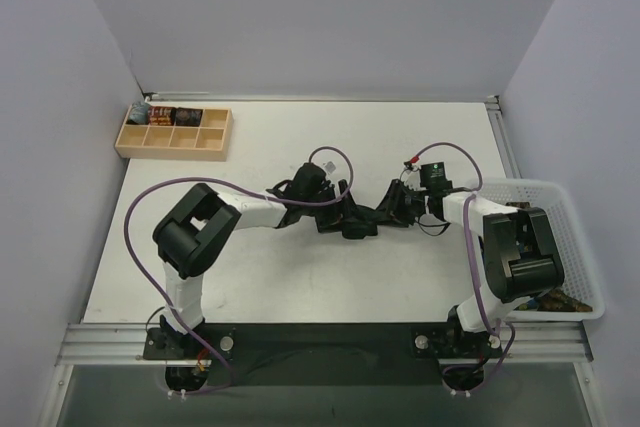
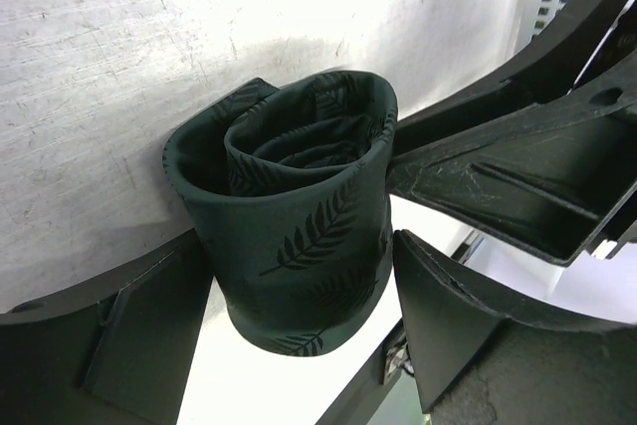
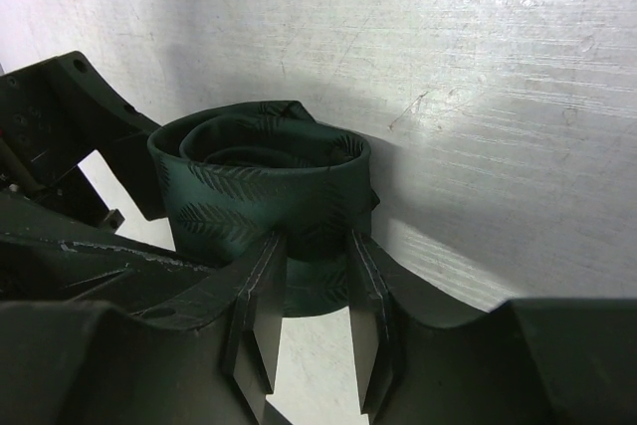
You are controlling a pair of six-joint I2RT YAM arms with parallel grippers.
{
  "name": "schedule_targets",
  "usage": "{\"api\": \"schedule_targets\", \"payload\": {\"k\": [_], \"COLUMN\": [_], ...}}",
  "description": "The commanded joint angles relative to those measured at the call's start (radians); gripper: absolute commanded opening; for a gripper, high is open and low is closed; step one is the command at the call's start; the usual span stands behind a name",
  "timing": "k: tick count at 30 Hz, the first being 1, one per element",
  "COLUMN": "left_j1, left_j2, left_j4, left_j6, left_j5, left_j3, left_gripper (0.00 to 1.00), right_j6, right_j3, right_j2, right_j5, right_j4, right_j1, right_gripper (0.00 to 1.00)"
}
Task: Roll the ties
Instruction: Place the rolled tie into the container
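Table-top scene: the left gripper (image 2: 299, 238) is holding its fingers (image 2: 119, 345) spread wide, one on each side of a rolled dark green tie (image 2: 289, 176). Both are lying close against the roll's flanks without visibly denting it.

The right gripper (image 3: 314, 241) is reaching in from the opposite side with its fingers (image 3: 254, 316) drawn narrow, their tips up against the roll's outer wall. Green fabric is showing in the slim gap between them, but whether they are pinching it cannot be told.

The tie is standing on end as a loose coil, its open top showing the inner turns. Darker fern-like fronds are running across the cloth.

The roll is sitting on the white table (image 1: 300, 277), well to the right of the wooden tray (image 1: 125, 144) and nearer the arms' bases than the tray is. Several small dark rolls (image 1: 172, 115) are sitting in the tray's far row of compartments. A white mesh basket (image 1: 580, 237) is standing farther to the right of the tray, beyond the roll, with brown patterned fabric (image 1: 562, 299) lying in its near corner. Purple cables (image 1: 150, 192) are looping over both arms.
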Motion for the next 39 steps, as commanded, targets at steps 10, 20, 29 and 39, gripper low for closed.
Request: {"api": "schedule_targets", "payload": {"k": [10,20,29,39], "left_j1": [-0.045,-0.045,-0.045,-0.031], "left_j2": [0.027,0.031,0.042,-0.004], "left_j4": [0.142,0.257,0.332,0.355], "left_j6": [-0.076,-0.091,-0.109,-0.091], "left_j5": [-0.045,-0.096,-0.119,-0.136], "left_j3": [0.004,-0.039,-0.079,-0.157], "left_gripper": [0.80,0.70,0.54,0.22], "right_j6": [0.054,0.069,0.069,-0.015], "right_j3": [-0.015,-0.024,-0.035,0.052], "right_j2": [0.016,0.039,0.028,-0.162], "right_j5": [-0.020,-0.031,-0.033,0.039], "right_j4": [0.061,0.075,0.069,-0.151], "right_j1": [0.008,0.028,0.044,0.042], "right_gripper": [0.29,0.28,0.28,0.34]}}
